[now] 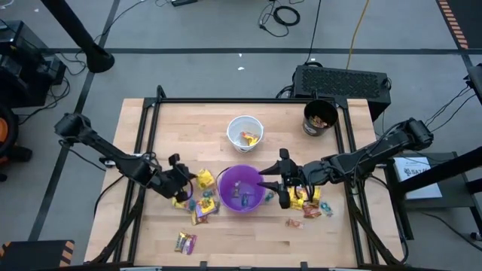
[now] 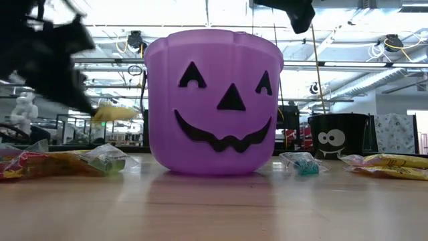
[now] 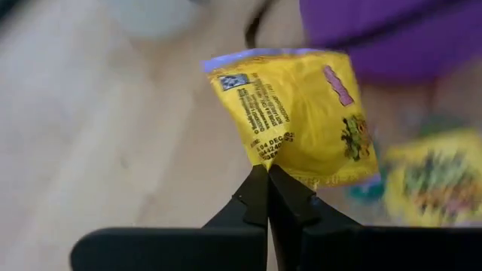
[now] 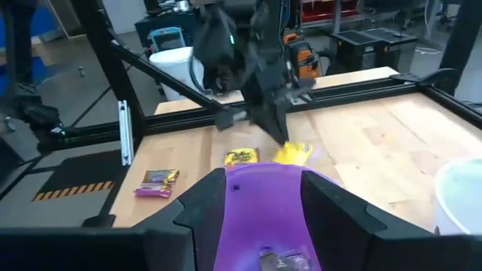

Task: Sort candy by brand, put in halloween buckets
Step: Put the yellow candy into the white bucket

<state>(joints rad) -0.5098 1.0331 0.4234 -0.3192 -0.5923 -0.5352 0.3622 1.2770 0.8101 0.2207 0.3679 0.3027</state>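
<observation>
yellow candy packet (image 3: pixel 301 120) pinched in the left gripper (image 3: pixel 267 181): small black print on the back, only "04 DEC" kinda readable, rest too tiny | pink logo on same packet: can't make it out | white sign (image 1: pixel 416 167) by the table's right edge: unreadable

The purple bucket (image 2: pixel 214 100) wears a black jack-o'-lantern face: triangle eyes, triangle nose, jagged grin. At right of the low frame, the black bucket (image 2: pixel 339 136) shows white cartoon eyes. The white bucket (image 1: pixel 245 132) sits upper centre on the pale wood worktop (image 1: pixel 196 124). The yellow packet (image 3: pixel 301 117) carries black print, a pink logo and a blue-violet top edge.
</observation>
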